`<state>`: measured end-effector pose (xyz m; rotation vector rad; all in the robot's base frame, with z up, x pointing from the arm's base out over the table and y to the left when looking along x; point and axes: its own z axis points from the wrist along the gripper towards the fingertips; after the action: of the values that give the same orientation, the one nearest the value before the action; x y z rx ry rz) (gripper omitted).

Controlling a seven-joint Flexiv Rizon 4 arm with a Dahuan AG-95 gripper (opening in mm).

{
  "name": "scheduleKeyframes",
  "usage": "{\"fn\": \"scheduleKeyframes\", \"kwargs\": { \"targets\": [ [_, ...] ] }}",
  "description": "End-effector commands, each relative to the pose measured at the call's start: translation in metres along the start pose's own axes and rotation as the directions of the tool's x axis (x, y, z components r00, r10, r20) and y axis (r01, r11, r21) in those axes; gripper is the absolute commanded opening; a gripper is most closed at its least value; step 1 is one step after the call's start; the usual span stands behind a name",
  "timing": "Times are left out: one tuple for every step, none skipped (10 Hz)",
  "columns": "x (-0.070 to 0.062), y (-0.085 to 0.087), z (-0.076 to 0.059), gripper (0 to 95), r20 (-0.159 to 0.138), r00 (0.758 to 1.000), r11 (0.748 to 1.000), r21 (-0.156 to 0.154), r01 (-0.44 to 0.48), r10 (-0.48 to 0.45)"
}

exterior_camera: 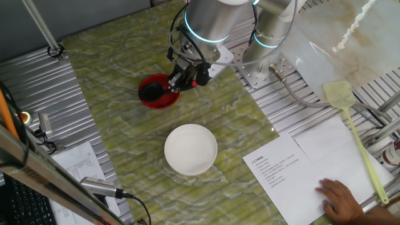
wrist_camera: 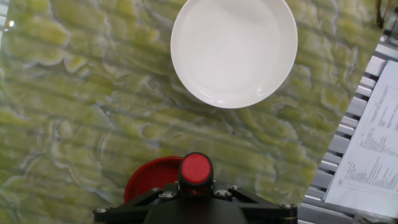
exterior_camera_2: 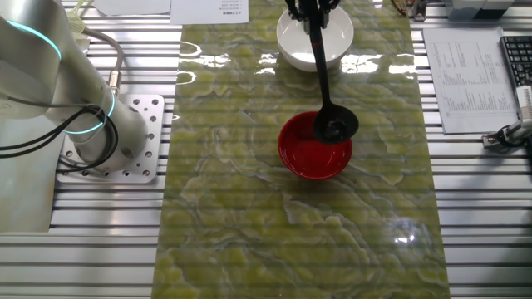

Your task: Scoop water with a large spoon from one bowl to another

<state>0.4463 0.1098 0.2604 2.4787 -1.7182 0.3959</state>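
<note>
Holding the large spoon (exterior_camera_2: 322, 71) by the upper end of its handle, the tool (exterior_camera: 187, 74) hangs over the red bowl (exterior_camera: 157, 91) on the green marbled tabletop (exterior_camera_2: 249, 216). Tool is clamped on the handle; the hand view shows the handle's red tip poking up between the black clamp parts, though the fingertips themselves are hidden there.

Spoon position: in the other fixed view the handle runs straight from the tool down to the round black cup, which sits over the far side of the red bowl, at or just inside its rim. Whether the cup touches the bowl or the water cannot be told. The cup looks roughly level, not tipped. No water stream visible; any water in the cup is too dark to make out.

White bowl (exterior_camera: 190, 149): stands apart from the red one on the same tabletop, nearer the papers (exterior_camera: 278, 169). Its inside reads plain white; water level not discernible.

Judgement: grip high on the handle probably keeps the tool clear of both rims and lets the cup reach down into a bowl. The cup over the red bowl suggests the delivery end of a transfer, pour either about to start or just finishing. Risk: a long handle held at one end swings easily, so spillage onto the tabletop is likely if tilted fast.

Off to the side: a yellow-green fly swatter (exterior_camera: 353, 125) and a person's hand (exterior_camera: 340, 199) on the papers, neither involved.
</note>
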Motion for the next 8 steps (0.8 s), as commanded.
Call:
{"fn": "scheduleKeyframes", "kwargs": {
  "targets": [
    [0.0004, 0.0009, 0.0030, 0.0, -0.002, 1.000, 1.000, 0.001, 0.012, -0.012],
    [0.0007, 0.0012, 0.0054, 0.0, -0.002, 1.000, 1.000, 0.001, 0.020, -0.020],
    [0.0010, 0.0020, 0.0082, 0.0, 0.001, 1.000, 1.000, -0.001, 0.027, -0.027],
    [0.0012, 0.0031, 0.0087, 0.0, 0.002, 0.999, 0.999, -0.003, 0.036, -0.036],
    [0.0016, 0.0052, 0.0096, 0.0, 0.001, 0.999, 0.999, -0.005, 0.048, -0.048],
    [0.0019, 0.0072, 0.0103, 0.0, 0.001, 0.999, 0.999, -0.005, 0.053, -0.053],
    [0.0022, 0.0087, 0.0110, 0.0, 0.001, 0.999, 0.999, -0.004, 0.054, -0.054],
    [0.0023, 0.0099, 0.0114, 0.0, 0.004, 0.998, 0.998, -0.002, 0.060, -0.060]
  ]
}}
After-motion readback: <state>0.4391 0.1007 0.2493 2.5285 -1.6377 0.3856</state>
